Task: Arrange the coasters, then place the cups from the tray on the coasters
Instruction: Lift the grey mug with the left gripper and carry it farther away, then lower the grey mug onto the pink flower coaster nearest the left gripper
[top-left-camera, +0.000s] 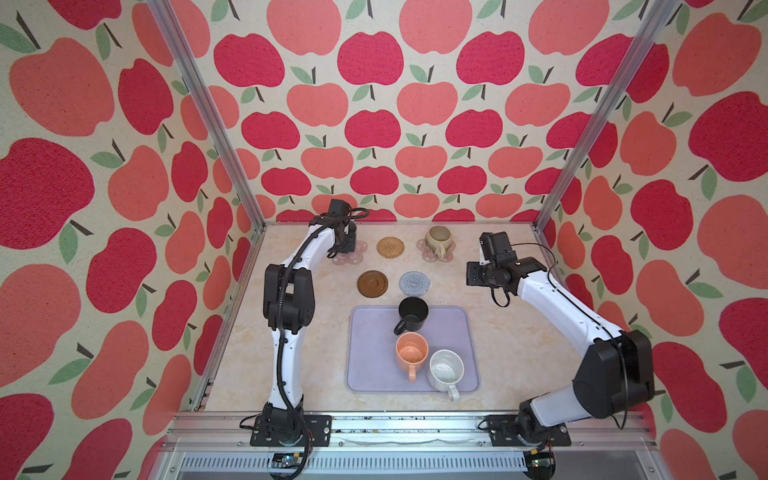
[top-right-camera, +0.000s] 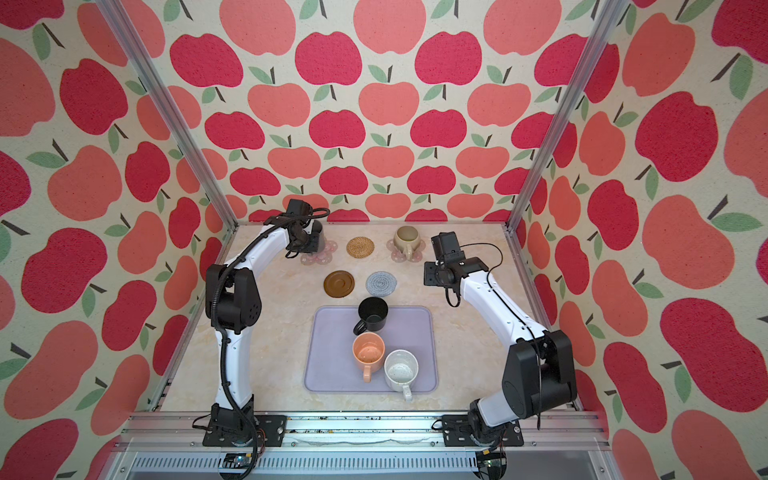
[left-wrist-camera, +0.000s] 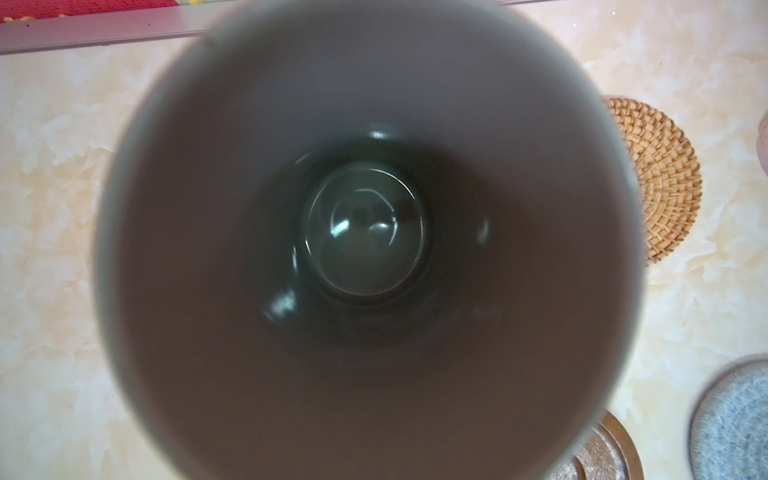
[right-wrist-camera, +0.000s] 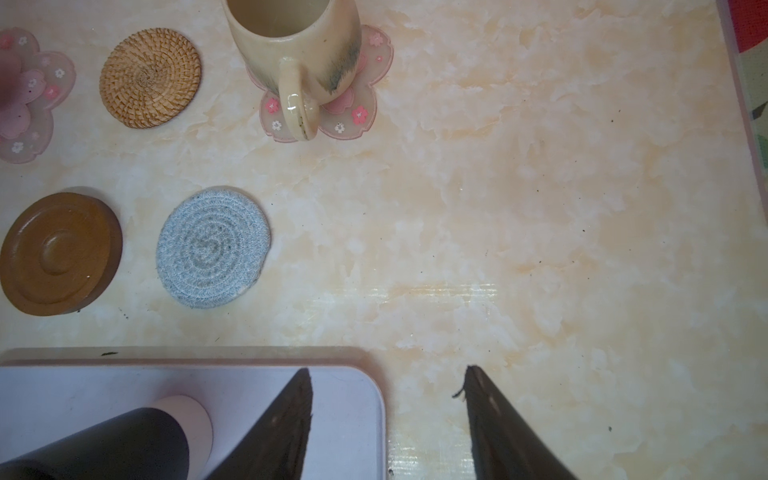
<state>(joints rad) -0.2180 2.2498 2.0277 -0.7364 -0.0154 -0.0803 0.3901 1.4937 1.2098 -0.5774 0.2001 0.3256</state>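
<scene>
Three empty cups (top-left-camera: 411, 353) are seen on the tray (top-left-camera: 370, 353); the grey cup (left-wrist-camera: 208, 249) is clamped in the left gripper (top-left-camera: 343, 243), the right gripper (right-wrist-camera: 388, 374) held apart.

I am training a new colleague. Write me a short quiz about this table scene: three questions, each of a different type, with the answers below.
1. True or false: the beige cup stands on the tray.
2. How many cups stand on the tray?
3. Complete: the jaws of the right pincer are ___.

Key
1. False: it stands on a pink flower coaster.
2. Three: the black cup, the peach cup and the speckled white cup.
3. Open.
</scene>
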